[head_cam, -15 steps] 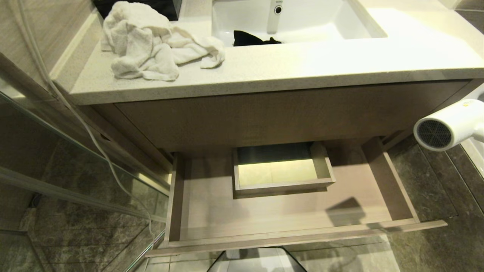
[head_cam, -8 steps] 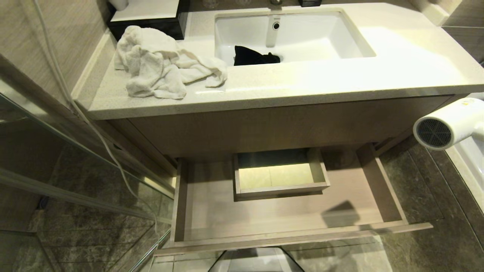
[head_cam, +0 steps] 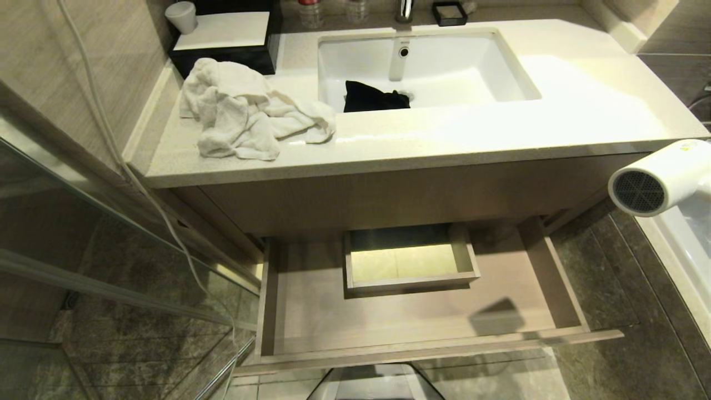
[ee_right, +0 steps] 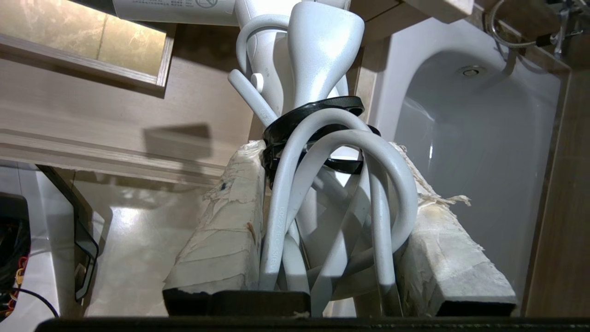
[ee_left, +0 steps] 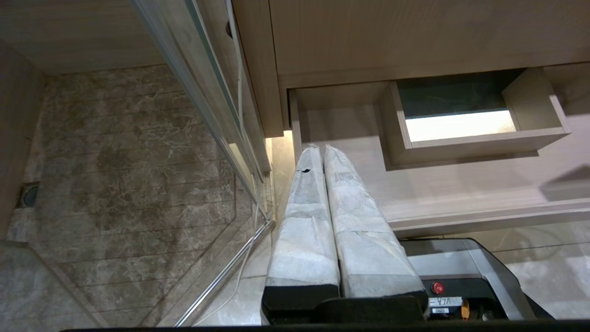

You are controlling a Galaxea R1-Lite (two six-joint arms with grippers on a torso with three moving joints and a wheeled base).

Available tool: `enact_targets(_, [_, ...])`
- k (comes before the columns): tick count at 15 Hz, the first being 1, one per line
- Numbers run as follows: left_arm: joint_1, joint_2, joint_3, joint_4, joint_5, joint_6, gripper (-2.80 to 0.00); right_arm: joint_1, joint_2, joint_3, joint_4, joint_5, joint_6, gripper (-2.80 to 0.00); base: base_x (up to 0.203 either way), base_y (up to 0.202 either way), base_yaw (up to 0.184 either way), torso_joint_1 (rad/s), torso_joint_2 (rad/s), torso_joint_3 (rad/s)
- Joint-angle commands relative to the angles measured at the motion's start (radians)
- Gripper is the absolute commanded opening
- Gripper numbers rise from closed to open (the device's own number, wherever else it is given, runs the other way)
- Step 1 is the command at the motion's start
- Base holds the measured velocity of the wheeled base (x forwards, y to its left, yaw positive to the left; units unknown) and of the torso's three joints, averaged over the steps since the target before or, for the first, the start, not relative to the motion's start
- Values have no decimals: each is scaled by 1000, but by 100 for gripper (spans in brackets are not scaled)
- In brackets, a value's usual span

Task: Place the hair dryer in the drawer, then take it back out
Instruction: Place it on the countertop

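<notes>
The right gripper [ee_right: 322, 184] is hanging out past the right end of the bench [head_cam: 500, 139], beside the open drawer [head_cam: 422, 316] rather than over it. Its jaws are standing partly apart and clamping the hair dryer [head_cam: 658, 178] by its handle and bundled pale cord [ee_right: 336, 198], which a black tie [ee_right: 313, 120] is cinching together (the cord loops are filling the whole gap between the taped fingers [ee_right: 221, 240]). The dryer's barrel is lying roughly level, its dark mesh grille facing toward the drawer's side, at the height of the bench's front edge and clear of the wood.

The left gripper [ee_left: 322, 154] is hanging idle by the drawer's front left corner, its wrapped jaws pressed together on nothing.

The drawer is standing pulled fully out under the bench with a bare floor, the boxed cut-out [head_cam: 408, 264] sitting at its back middle. On the bench, a crumpled white towel [head_cam: 244, 111] is lying near the left end, and a black pouch [head_cam: 372, 97] is sitting in the sink [head_cam: 489, 78]. A white bathtub [ee_right: 470, 133] is flanking the dryer on the right, and a glass panel [head_cam: 111, 244] is closing off the left.
</notes>
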Motion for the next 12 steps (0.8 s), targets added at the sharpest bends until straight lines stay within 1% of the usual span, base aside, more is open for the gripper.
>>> enact_targets(1, [0, 0, 2, 1, 0, 0, -280, 0, 5, -2, 0, 4, -4, -280, 0, 0, 0, 183, -325, -144])
enact_targets(2, [0, 0, 0, 1, 0, 0, -280, 0, 3, 3, 0, 4, -4, -280, 0, 0, 0, 174, -324, -139])
enact_targets(8, [0, 0, 0, 1, 0, 0, -280, 0, 5, -6, -2, 4, -4, -280, 0, 0, 0, 6, -8, -3])
enact_targets(10, [0, 0, 0, 1, 0, 0, -280, 0, 6, -8, -2, 4, -4, -280, 0, 0, 0, 121, 35, 165])
enact_targets(12, [0, 0, 0, 1, 0, 0, -280, 0, 8, -11, -2, 2, -4, -280, 0, 0, 0, 213, 57, 244])
